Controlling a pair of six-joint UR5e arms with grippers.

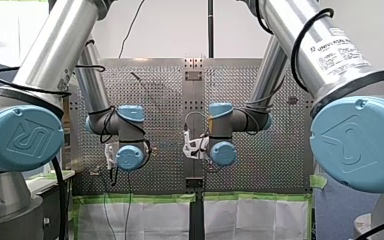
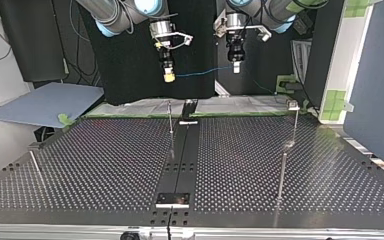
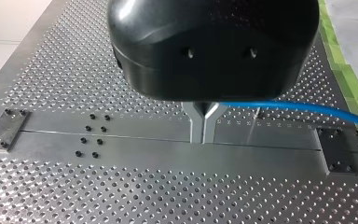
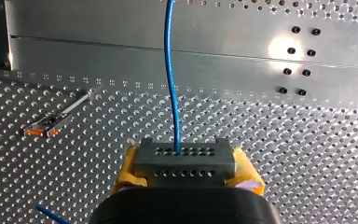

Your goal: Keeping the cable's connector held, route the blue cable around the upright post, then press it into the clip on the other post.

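In the top view both grippers hang high above the back of the perforated table [image 2: 105, 165]. My right gripper [image 2: 169, 75], with yellow pads [image 4: 129, 164], is shut on the grey connector [image 4: 184, 161]. The blue cable [image 2: 200, 72] runs nearly level from it to my left gripper [image 2: 236, 67]. In the left wrist view my left gripper's [image 3: 204, 139] metal fingers are closed together, and the blue cable [image 3: 298, 108] leaves them sideways. A thin upright post [image 2: 170, 120] stands below my right gripper. A post with a clip on top [image 2: 293, 106] stands at the top view's right.
Another upright post [image 2: 282, 172] rises at the top view's front right and a leaning rod [image 2: 35, 165] at its left edge. A dark centre rail [image 2: 180, 155] runs front to back. A post with orange marks [image 4: 46, 125] shows beside my right gripper, far below it.
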